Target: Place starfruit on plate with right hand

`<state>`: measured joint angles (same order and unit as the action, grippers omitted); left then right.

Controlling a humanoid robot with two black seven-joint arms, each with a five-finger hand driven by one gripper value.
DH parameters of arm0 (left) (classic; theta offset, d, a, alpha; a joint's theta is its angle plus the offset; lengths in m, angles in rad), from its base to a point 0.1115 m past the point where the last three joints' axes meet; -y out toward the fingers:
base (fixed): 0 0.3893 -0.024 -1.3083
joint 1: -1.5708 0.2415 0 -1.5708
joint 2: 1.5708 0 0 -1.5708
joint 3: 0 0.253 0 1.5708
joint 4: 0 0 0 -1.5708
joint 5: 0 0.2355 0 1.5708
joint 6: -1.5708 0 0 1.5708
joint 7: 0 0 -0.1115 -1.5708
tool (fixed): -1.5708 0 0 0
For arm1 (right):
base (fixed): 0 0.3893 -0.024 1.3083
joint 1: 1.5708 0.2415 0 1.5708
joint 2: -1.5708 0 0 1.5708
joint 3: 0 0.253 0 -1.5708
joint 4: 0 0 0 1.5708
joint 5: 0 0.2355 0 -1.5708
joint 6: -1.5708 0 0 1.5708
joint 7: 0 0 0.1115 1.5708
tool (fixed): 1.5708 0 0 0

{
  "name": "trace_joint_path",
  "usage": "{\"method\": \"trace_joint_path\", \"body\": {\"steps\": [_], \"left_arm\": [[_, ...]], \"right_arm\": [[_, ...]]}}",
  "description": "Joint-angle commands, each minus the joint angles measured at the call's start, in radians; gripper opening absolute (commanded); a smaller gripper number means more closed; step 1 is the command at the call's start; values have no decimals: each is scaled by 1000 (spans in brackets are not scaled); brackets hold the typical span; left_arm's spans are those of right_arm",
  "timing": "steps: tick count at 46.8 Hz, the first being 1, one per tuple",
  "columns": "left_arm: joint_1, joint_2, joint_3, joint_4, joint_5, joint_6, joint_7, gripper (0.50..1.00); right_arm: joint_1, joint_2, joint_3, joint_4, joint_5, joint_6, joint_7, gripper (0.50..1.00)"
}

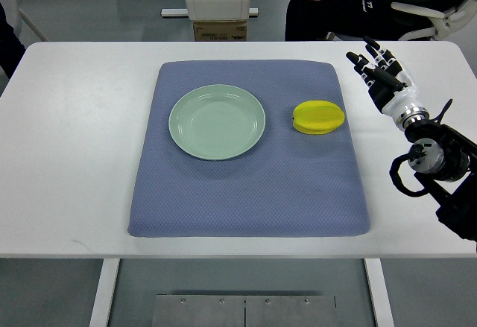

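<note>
Open mat (246,193) lies between the right hand (380,70) and the starfruit (318,117); the plate (217,121) sits just beyond, unobstructed.

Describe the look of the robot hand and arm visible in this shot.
Only the right robot hand shows: black jointed fingers with pale silver-white segments and a white palm shell. A shiny metal cuff forms the wrist. The forearm is black, with round joint housings and looped black cables. No markings are legible.

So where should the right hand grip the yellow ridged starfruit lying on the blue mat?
Probably across the yellow ridged starfruit at its thick middle, from above and the right: it lies lengthwise left to right, and the open right hand is on that side.
</note>
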<state>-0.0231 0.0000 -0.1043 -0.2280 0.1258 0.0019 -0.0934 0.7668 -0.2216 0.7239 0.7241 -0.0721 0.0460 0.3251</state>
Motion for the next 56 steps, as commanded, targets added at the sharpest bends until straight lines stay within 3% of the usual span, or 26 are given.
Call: {"method": "trace_joint_path", "body": {"steps": [1,11,56], "left_arm": [[0,0,0,-1,0,1,-3,1000],[3,0,-3,-1,-34,4,-111,1000],[2,0,-2,1,-37,3,-109,1000]], "right_arm": [[0,-1,0,0,0,0,0,1000],[0,-1,0,0,0,0,0,1000],[-6,-22,0,-5,0,0,0,1000]]}}
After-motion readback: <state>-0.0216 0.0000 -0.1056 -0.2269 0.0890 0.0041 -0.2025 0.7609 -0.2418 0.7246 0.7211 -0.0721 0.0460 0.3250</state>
